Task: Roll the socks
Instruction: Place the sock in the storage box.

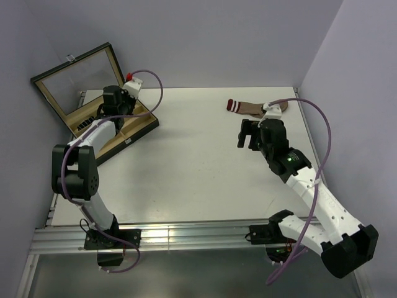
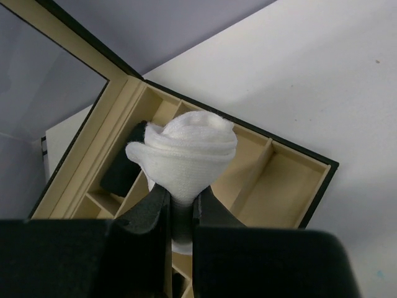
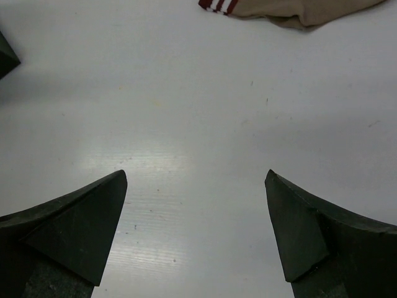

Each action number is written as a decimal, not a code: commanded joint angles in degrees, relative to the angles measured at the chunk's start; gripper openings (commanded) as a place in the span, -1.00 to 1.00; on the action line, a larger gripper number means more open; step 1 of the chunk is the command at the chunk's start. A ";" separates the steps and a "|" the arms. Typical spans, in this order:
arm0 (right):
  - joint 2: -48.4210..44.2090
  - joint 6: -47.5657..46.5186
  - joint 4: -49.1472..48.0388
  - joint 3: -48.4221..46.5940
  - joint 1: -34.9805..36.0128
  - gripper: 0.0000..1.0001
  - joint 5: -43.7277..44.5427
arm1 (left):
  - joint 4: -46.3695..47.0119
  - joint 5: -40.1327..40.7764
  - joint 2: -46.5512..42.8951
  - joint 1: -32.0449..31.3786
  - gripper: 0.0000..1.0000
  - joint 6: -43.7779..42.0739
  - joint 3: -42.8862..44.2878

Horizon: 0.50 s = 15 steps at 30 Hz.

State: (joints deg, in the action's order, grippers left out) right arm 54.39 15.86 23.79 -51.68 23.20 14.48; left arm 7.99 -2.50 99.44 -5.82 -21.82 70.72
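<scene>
Nearer the arm bases and well right of the black, beige-lined compartment box (image 2: pixel 282 189), the right end effector (image 3: pixel 195 180) hangs released over the white desk (image 1: pixel 198 167). Above the box, the left end effector (image 2: pixel 180 210) grasps a rolled white fabric sock (image 2: pixel 186 152), seemingly finished but not yet stowed. Far right of the box, a flat tan sock with a red-and-white striped cuff (image 1: pixel 253 108) lies unrolled, so work remains
</scene>
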 commanded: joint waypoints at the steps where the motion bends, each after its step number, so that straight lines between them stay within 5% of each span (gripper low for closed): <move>1: 1.50 -1.09 0.73 -3.07 -0.35 1.00 1.43 | 4.75 -8.57 1.54 1.69 -0.99 -3.66 1.18; 15: 4.50 -2.23 0.73 -3.43 -0.35 0.97 -0.15 | 5.37 -11.29 10.68 4.77 -0.99 -5.42 1.70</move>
State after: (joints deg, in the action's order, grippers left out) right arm 58.76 14.61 25.23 -52.62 23.20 14.09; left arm 12.45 -11.38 109.40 -1.30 -25.26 70.74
